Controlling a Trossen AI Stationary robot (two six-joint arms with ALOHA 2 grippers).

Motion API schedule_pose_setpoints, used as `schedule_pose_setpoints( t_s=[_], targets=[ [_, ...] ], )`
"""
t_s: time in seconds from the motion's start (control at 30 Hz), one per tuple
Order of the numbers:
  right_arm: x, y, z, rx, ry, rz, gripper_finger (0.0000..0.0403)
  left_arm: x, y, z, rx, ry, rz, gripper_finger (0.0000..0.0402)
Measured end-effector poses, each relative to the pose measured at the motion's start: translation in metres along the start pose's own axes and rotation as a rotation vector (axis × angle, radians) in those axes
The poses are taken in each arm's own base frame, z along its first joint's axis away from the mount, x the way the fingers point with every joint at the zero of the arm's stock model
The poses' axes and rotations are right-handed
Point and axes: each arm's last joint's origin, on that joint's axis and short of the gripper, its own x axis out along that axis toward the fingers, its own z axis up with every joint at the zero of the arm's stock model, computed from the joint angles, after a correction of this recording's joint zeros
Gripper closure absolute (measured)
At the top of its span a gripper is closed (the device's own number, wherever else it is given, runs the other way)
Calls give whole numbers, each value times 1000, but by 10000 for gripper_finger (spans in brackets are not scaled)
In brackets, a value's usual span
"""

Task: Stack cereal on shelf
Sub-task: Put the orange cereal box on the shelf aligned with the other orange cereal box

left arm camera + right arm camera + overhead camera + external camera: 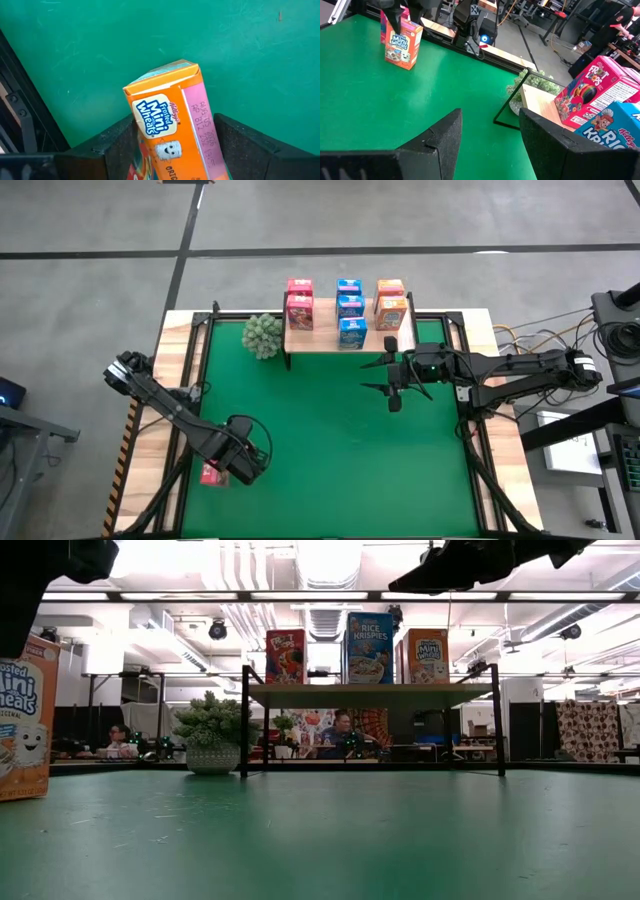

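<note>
Cereal box point(172, 125), orange, upright at lower left of mat, between left gripper point(243, 458) fingers, spread wide either side, presumably for pickup. Right gripper point(393, 385) open, empty, waiting near shelf point(320, 340).

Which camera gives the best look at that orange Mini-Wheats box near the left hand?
The left wrist view: the Mini-Wheats box fills it, between the left hand's fingers. The right wrist view shows it small and upright; the low view cuts it off; from above, the arm hides it.
</note>
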Motion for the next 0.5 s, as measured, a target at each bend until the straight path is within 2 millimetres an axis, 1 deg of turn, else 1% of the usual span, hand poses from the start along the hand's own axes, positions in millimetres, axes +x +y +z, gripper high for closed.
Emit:
schedule_pose_setpoints(
  t_s=[0.2,0.5],
  targets=[
    [0,0,0,0,0,0,218,-3,-1,0,27,2,-10,175],
    [0,0,0,7,0,0,218,-4,-2,0,44,3,-15,218]
  ],
)
